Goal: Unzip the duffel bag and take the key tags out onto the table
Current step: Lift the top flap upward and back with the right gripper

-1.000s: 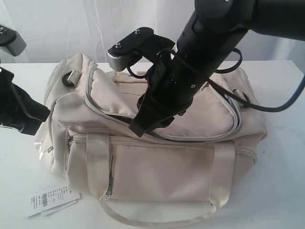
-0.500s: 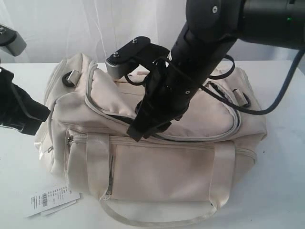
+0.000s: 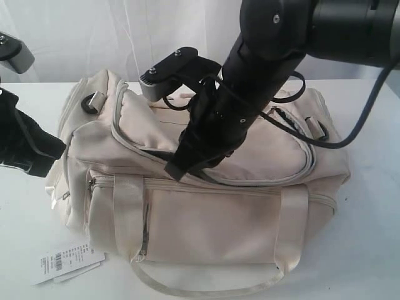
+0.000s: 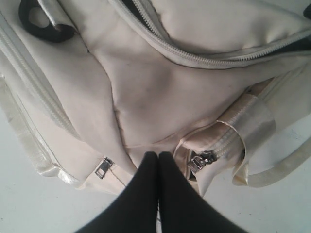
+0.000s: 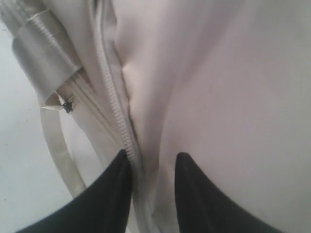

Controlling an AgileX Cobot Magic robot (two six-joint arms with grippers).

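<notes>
Duffel bag (image 3: pixel 212 219): soft, slippery satin, prob. light; pinch fabric by zip (image 5: pixel 116 111). R pincer (image 5: pixel 153 155) half-open astride it; L pincer (image 4: pixel 158 159) closed, empty.

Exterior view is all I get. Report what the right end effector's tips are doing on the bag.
Observer: Right wrist view: the right end effector has its fingers apart, straddling a fabric ridge beside the bag's zipper.
Operator: Now the left one.
Observer: The left end effector is shut, tips at the bag's end between two zipper pulls.
Operator: Report any key tags.
Observer: Neither wrist view shows any.
</notes>
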